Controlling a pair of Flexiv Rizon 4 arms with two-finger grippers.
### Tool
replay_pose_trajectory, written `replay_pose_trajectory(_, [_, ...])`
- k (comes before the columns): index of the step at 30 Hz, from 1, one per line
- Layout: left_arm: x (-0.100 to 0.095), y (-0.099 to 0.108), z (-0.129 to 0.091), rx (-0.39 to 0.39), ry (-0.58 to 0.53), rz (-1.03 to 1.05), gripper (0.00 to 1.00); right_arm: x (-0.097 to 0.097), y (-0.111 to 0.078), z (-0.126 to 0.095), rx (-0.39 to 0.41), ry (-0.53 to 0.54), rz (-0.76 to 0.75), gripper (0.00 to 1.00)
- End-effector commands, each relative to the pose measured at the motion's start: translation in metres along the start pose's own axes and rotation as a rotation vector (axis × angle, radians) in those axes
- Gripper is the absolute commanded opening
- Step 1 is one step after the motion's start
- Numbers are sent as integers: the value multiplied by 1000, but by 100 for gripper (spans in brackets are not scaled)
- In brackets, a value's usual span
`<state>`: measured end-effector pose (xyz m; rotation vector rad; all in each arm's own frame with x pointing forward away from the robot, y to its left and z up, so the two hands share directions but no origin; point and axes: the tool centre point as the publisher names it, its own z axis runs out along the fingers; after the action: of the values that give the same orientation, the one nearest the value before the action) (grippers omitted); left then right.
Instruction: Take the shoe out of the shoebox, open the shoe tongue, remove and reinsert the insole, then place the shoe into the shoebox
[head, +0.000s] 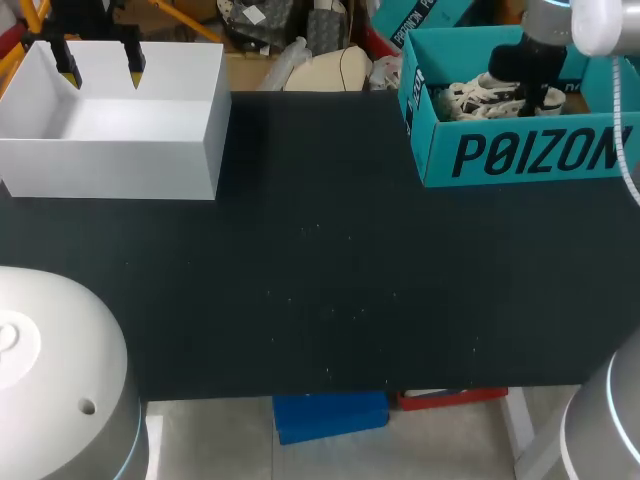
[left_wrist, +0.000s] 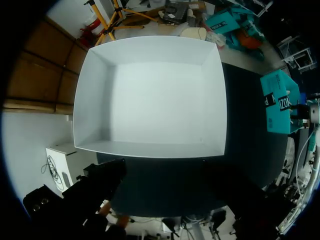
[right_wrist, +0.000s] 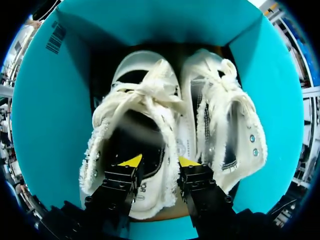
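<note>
Down inside the teal shoebox at two o'clock with the right gripper, fingers apart, astride the inner collar of one white shoe, not clamped on it. Second shoe just beside, touching. Above the white box at ten o'clock with the left gripper, tips apart, holding nothing.
</note>
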<state>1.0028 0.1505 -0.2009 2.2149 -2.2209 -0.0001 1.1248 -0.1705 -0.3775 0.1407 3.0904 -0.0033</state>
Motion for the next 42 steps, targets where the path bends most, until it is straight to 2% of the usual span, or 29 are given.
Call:
replay_pose_trajectory(1, [0,1,-1,0,-2,-2,100,-8,0,12,10,20,0,38])
replay_pose_trajectory(13, [0,1,-1,0,-2,-2,100,-7,-5,23,38,35,28,36])
replay_pose_trajectory(15, [0,1,-1,0,-2,-2,100,-7,-4,25,41,38,31,33])
replay_pose_trajectory(16, [0,1,-1,0,-2,-2,100,-7,-4,26,41,38,32,22])
replay_pose_trajectory(17, [0,1,-1,0,-2,-2,100,-7,-4,27,44,36,32,3])
replay_pose_trajectory(18, [0,1,-1,0,-2,-2,100,-7,-4,27,46,35,32,0])
replay_pose_trajectory(23, [0,1,-1,0,-2,-2,100,-8,-7,19,64,7,45,0])
replay_pose_trajectory(26, [0,1,-1,0,-2,-2,100,-9,-14,0,72,-12,56,0])
replay_pose_trajectory(27, [0,1,-1,0,-2,-2,100,-9,-17,-6,97,7,61,0])
replay_pose_trajectory(31, [0,1,-1,0,-2,-2,100,-8,-26,-42,87,-8,90,0])
replay_pose_trajectory(36, [0,1,-1,0,-2,-2,100,-9,-41,-97,79,-50,155,0])
replay_pose_trajectory(42, [0,1,-1,0,-2,-2,100,-6,-55,-159,84,-113,113,0])
